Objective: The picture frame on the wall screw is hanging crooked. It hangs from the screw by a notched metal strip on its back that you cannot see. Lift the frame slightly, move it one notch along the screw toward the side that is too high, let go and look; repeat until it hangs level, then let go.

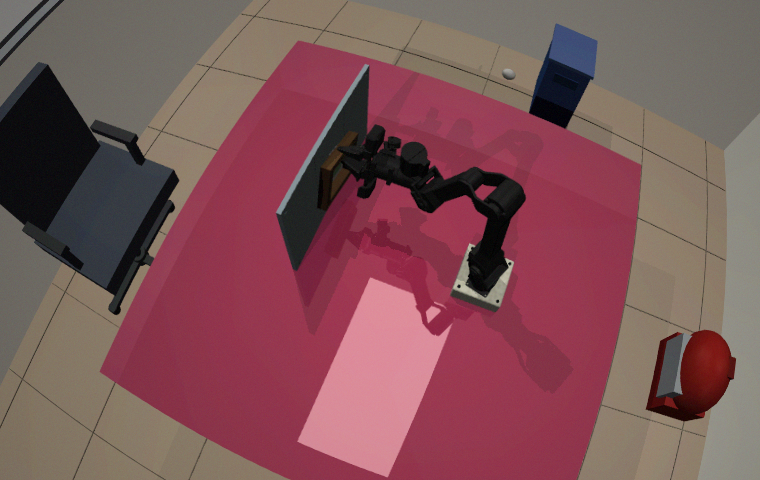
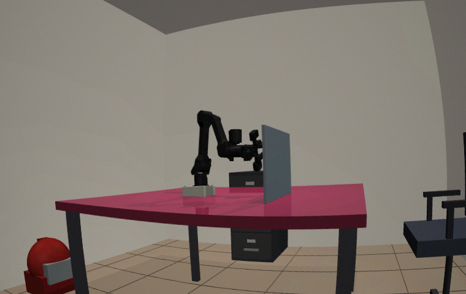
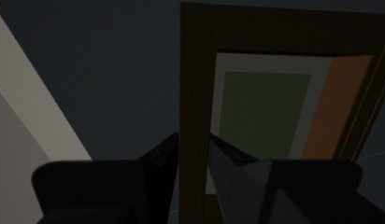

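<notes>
The brown picture frame (image 1: 324,184) (image 3: 274,32) is against the grey-blue upright panel (image 1: 298,234) (image 2: 277,163) (image 3: 110,75). It surrounds a green picture with a pale border. In the wrist view its top bar runs slightly down to the right, and its left bar is near upright. My gripper (image 1: 343,158) (image 3: 192,137) is shut on that left bar, one finger on each side of it, below the upper left corner. The screw and the notched strip are hidden. In the exterior view the panel hides the frame and the fingertips.
The panel stands on the pink table (image 1: 223,309) (image 2: 319,204), facing my white base block (image 1: 467,291) (image 2: 198,191). Off the table are a dark chair (image 1: 101,208) (image 2: 447,242), a blue cabinet (image 1: 571,53) and a red rounded object (image 1: 704,368) (image 2: 47,256).
</notes>
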Controlling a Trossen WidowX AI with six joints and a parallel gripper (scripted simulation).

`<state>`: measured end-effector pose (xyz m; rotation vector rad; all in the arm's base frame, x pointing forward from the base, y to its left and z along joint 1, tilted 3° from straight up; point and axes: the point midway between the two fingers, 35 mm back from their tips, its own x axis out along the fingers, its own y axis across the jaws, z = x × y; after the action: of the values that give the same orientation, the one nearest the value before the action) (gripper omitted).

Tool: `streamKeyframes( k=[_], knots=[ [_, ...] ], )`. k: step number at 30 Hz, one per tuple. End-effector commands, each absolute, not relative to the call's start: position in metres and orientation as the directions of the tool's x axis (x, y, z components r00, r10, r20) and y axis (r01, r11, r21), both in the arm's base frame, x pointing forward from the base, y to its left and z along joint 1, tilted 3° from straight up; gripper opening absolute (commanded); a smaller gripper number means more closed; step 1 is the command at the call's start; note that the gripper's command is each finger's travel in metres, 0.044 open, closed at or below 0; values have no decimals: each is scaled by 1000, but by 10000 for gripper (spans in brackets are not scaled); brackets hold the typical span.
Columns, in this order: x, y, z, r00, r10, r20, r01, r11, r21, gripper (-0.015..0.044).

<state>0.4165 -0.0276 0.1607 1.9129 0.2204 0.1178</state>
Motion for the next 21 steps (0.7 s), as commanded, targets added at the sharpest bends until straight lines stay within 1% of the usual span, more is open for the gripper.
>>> streamKeyframes(
  k=[1, 21],
  knots=[
    [417, -30, 168, 979, 205, -10, 79, -334, 939, 0],
    [417, -32, 171, 979, 205, -10, 79, -334, 939, 0]
  ],
)
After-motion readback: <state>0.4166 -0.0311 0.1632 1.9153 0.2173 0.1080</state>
